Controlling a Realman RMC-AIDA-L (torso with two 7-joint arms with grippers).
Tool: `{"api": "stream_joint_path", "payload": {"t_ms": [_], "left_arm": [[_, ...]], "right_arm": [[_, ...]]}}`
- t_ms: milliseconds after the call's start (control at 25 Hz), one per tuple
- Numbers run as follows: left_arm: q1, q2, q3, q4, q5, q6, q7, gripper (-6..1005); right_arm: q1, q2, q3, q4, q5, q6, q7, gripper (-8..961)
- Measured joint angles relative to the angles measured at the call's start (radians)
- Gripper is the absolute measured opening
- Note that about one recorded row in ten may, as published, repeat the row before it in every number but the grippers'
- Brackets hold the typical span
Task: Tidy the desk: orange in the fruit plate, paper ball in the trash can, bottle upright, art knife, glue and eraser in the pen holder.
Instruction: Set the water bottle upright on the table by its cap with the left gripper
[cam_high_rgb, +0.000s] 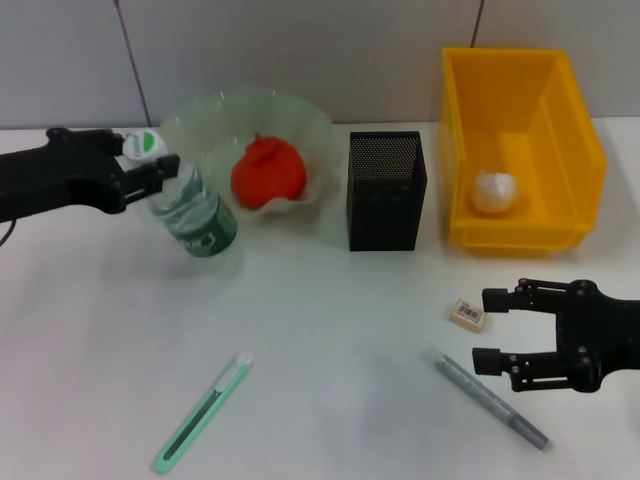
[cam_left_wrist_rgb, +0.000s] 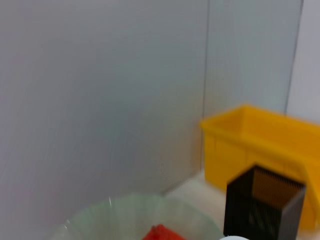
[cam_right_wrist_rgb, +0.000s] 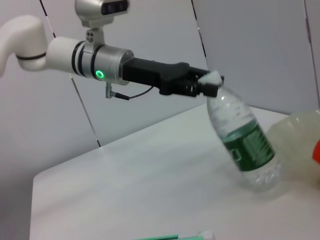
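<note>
Now, what we see, item by item:
Left pincer (cam_high_rgb: 165, 166): at the upper left of the head view, we see it clamped on the neck of the bottle (cam_high_rgb: 193, 217), just under the white cap (cam_high_rgb: 142, 143).
Bottle: tilted, cap toward the upper left, base on the table (cam_high_rgb: 330, 340) just left of the plate (cam_high_rgb: 195, 115); in the right wrist view we see the bottle (cam_right_wrist_rgb: 243, 140) leaning with its cap held in the left pincer (cam_right_wrist_rgb: 200, 86).
Right pincer (cam_high_rgb: 487, 331): at the lower right of the head view, we find its fingers spread wide and holding nothing, between the eraser (cam_high_rgb: 467, 314) and the pen (cam_high_rgb: 492, 402).
Orange (cam_high_rgb: 267, 173): in the plate, upper centre.
Paper ball (cam_high_rgb: 494, 192): inside the yellow bin (cam_high_rgb: 575, 130), upper right.
Holder (cam_high_rgb: 386, 190): black mesh, upright between plate and bin; we cannot see its contents.
Eraser: on the table below the bin, near the upper right-pincer finger.
Pen: grey, lying slantwise at the lower right.
Knife (cam_high_rgb: 203, 413): green, lying slantwise at the lower left, well apart from both pincers.
Left wrist view: we make out the plate rim (cam_left_wrist_rgb: 125, 207), holder (cam_left_wrist_rgb: 262, 205) and bin (cam_left_wrist_rgb: 250, 145).
</note>
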Motion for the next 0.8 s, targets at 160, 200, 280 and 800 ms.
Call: {"api": "stream_joint_path", "payload": {"t_ms": [160, 200, 280, 800], "left_arm": [[0.042, -0.003, 0.015, -0.038, -0.12, -0.018, 0.075, 443], [0.046, -0.003, 0.016, -0.05, -0.139, -0.017, 0.088, 443], [0.044, -0.003, 0.016, -0.1, -0.18, -0.017, 0.119, 443], [0.024, -0.001, 0.007, -0.191, -0.236, -0.042, 0.202, 444]], "right_arm": [[0.011, 0.0, -0.001, 0.009, 0.0, 0.003, 0.0, 833], [0.011, 0.0, -0.001, 0.009, 0.0, 0.003, 0.0, 833], [0.019, 0.0, 0.0, 0.013, 0.0, 0.004, 0.0, 833], [0.032, -0.002, 0.0, 0.033, 0.0, 0.007, -0.005, 833]]}}
